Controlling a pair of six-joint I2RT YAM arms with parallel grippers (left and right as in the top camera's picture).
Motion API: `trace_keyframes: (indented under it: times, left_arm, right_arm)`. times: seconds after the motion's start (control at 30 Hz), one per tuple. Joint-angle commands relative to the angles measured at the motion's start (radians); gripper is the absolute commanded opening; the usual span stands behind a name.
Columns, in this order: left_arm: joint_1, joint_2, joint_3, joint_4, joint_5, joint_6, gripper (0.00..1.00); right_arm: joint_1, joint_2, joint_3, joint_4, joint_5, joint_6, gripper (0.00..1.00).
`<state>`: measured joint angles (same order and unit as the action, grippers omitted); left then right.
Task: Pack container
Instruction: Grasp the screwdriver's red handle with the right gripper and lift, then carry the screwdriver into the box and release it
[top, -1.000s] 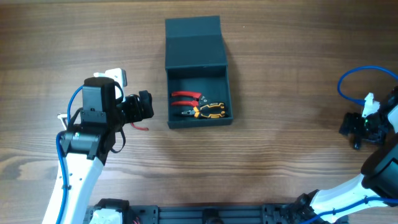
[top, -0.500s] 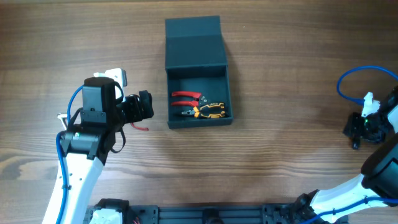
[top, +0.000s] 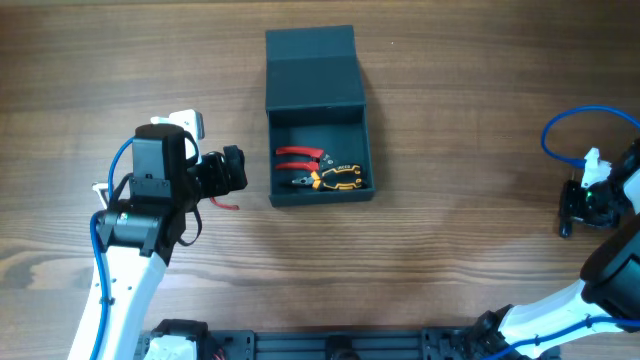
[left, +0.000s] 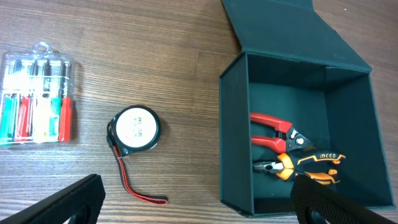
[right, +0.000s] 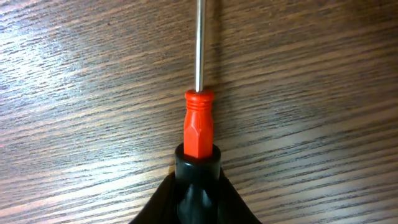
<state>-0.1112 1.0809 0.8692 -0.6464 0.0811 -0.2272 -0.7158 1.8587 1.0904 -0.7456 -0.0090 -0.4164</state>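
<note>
Tape measure (left: 134, 129) lies beside screwdriver set (left: 37, 93); red-handled screwdriver (right: 199, 127) on table (right: 93, 93).

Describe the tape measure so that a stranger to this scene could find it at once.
Start at the dark teal-grey container in the middle of the wooden table and look at the bare wood to its left. The tape measure lies there, between the container and a clear case of screwdrivers. It is the only round thing: black body, white face, thin red strap.

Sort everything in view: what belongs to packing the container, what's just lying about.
Job: container; red cutters and orange pliers inside it; red screwdriver in the right pincer.
Lying about: tape measure and cased screwdriver set, outside the container, perhaps packed later.
</note>
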Motion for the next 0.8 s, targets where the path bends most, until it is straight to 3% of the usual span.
trace_keyframes:
  times: [0.0,0.47,0.77]
  left_arm:
    - [-0.005,-0.001,0.023,0.003,0.019,-0.013,1.00]
    - [-0.005,-0.001,0.023,0.003,0.019,-0.013,1.00]
    - [-0.005,-0.001,0.023,0.003,0.019,-0.013,1.00]
  right_arm:
    - [0.005,0.003,-0.026,-0.004,-0.045,0.001,0.08]
    - [0.017,0.003,-0.003,-0.020,-0.090,0.088,0.04]
    - [0.195,-0.044,0.221,-0.132,-0.112,0.105,0.05]
